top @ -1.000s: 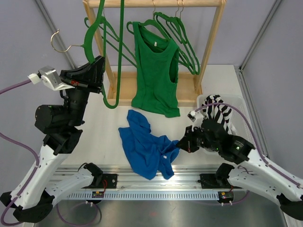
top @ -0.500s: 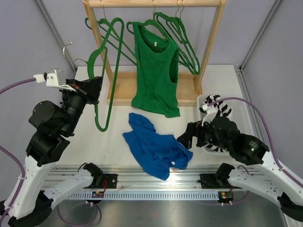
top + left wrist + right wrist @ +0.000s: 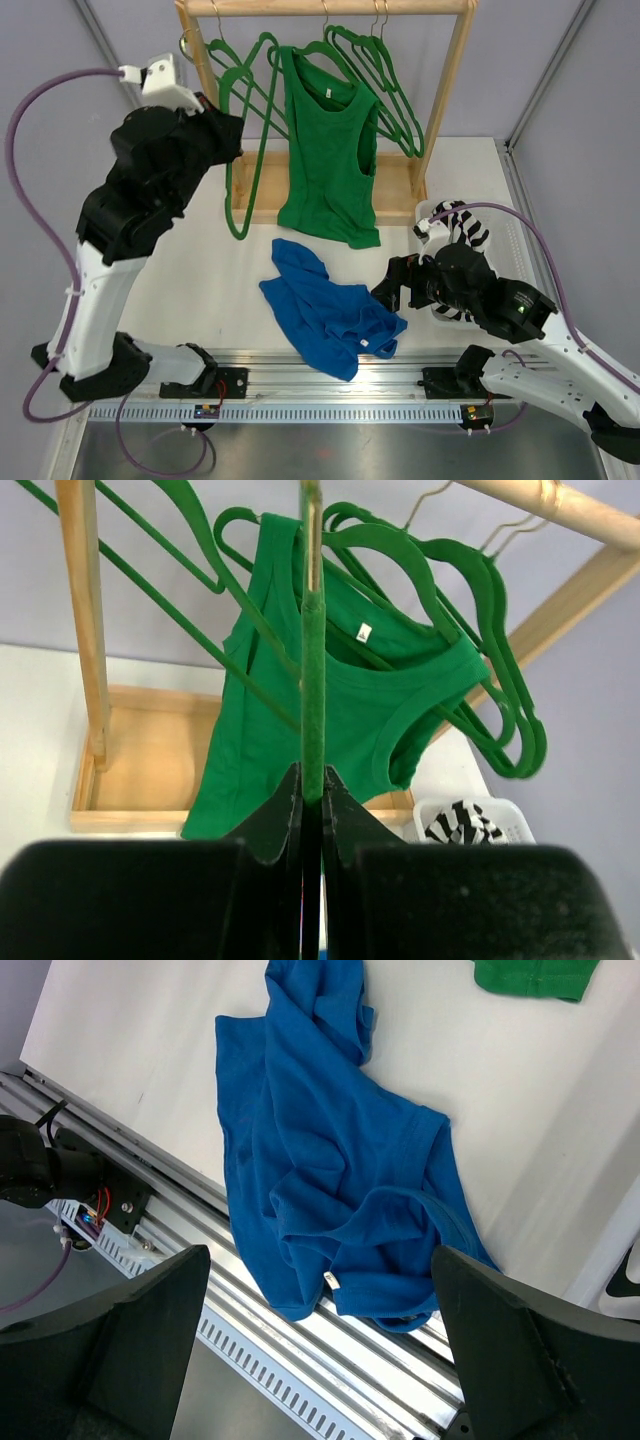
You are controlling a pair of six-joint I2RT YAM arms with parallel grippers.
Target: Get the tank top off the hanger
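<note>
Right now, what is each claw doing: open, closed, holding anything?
Left claw: closed on an empty green hanger.
Right claw: open, holding nothing, above the blue top.

Pale lavender walls (image 3: 600, 120) enclose a white table (image 3: 200, 290); a wooden rack (image 3: 80, 630) stands ahead of the jaws of the left gripper (image 3: 312, 798).

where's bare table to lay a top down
Bare table lies left of the blue garment, up to the wooden rack. A smaller patch sits behind the white basket. Crowded: under the green tank top and by the right gripper.
</note>
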